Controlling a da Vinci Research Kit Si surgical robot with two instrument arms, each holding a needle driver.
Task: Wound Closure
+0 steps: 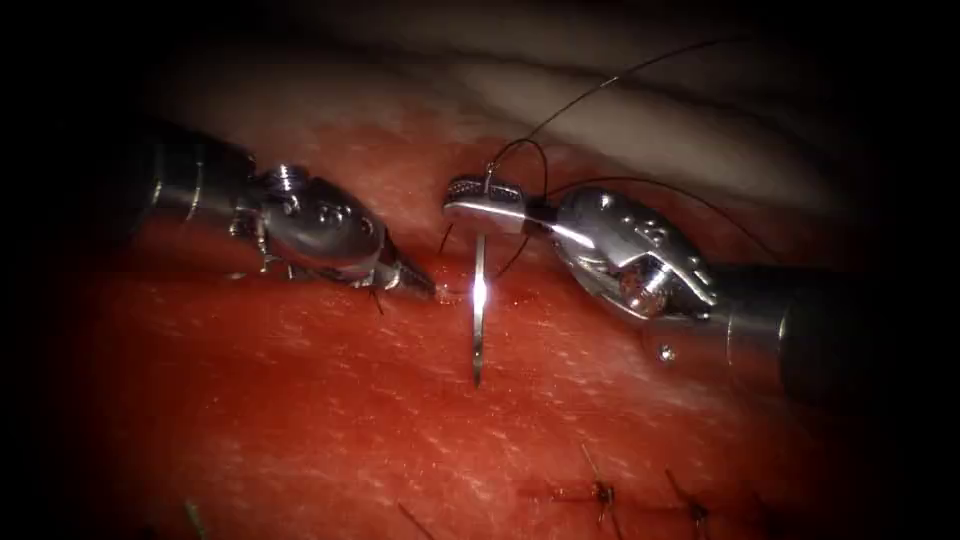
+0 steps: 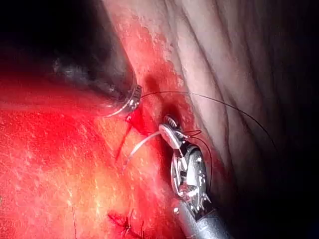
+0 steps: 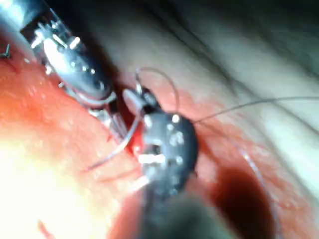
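Curved needle point(image 1: 479, 310): sitting at frame centre, swaged end gripped in the right tool point(image 1: 485, 203), whose jaws are clamping it; tip pointing down onto the tissue point(image 1: 300, 420), entry not discernible. Thread point(image 1: 620, 75) is trailing to the upper right. Left tool point(image 1: 415, 280): jaws closed, seemingly holding nothing, resting beside the needle. Finished stitches point(image 1: 603, 492) are lying at lower right; closure is continuing.

Right claw point(image 2: 171, 135) clamps needle point(image 2: 139, 148) near thread point(image 2: 219, 102) end; needle curves over red tissue point(image 2: 60, 164).
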